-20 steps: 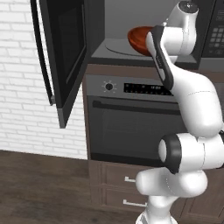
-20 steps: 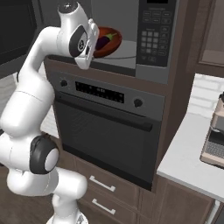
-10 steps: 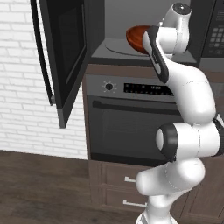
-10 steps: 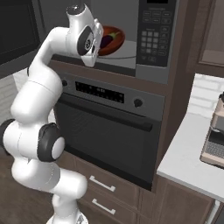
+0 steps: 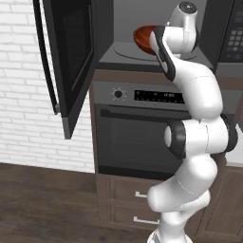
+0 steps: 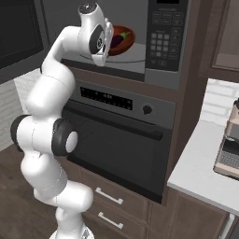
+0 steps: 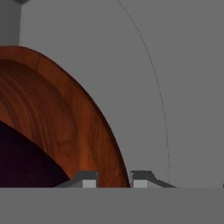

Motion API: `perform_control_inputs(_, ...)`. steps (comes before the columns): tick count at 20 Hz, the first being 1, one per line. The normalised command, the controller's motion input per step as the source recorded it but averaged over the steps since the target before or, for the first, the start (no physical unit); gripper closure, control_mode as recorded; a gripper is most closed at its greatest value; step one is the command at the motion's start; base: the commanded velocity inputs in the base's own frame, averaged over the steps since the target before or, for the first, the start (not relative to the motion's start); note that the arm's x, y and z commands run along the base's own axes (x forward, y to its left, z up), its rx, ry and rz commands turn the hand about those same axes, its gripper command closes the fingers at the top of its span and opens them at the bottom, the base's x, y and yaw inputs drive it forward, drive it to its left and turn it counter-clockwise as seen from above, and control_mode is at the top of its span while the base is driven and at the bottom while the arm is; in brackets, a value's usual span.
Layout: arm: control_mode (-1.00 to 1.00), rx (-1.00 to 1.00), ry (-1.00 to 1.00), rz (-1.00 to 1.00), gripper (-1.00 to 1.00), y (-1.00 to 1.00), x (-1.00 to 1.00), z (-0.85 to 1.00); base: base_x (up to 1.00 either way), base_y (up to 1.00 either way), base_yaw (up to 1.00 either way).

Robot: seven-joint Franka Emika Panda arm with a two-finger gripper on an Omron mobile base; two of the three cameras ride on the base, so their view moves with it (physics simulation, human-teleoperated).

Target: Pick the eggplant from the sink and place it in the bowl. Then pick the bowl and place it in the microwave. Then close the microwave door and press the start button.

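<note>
My pincer (image 7: 111,180) pinches the reddish-brown wooden bowl's (image 7: 94,127) rim (eggplant (image 6: 117,38) at nine o'clock inside), steadying it over the microwave's round glass turntable (image 7: 148,65).

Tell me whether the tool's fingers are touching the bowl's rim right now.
Touching. In the hand view the tool straddles the wooden bowl: its rim runs down between the two fingertips with no gap showing on either side.

White brick wall (image 5: 21,95), dark wood floor (image 5: 42,199), brown cabinet drawers (image 5: 126,204)
</note>
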Motion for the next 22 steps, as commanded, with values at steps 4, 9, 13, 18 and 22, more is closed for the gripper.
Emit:
perform_control_inputs(4, -1.0, 0.0, 0.0, 0.0, -1.0, 0.0, 0.46, -0.17, 0.0, 0.0, 0.0)
perform_control_inputs(9, -1.0, 0.0, -0.07, 0.0, -1.0, 0.0, 0.14, 0.0, 0.0, 0.0, 0.0)
perform_control_inputs(13, -1.0, 0.0, -0.15, 0.0, -1.0, 0.0, -0.01, 0.0, 0.0, 0.0, 0.0)
perform_control_inputs(18, -1.0, 0.03, -0.12, 0.0, -1.0, 0.01, -0.44, 0.0, 0.0, 0.0, 0.0)
perform_control_inputs(22, -1.0, 0.06, -0.17, 0.0, -1.0, 0.01, -0.86, 0.0, 0.0, 0.0, 0.0)
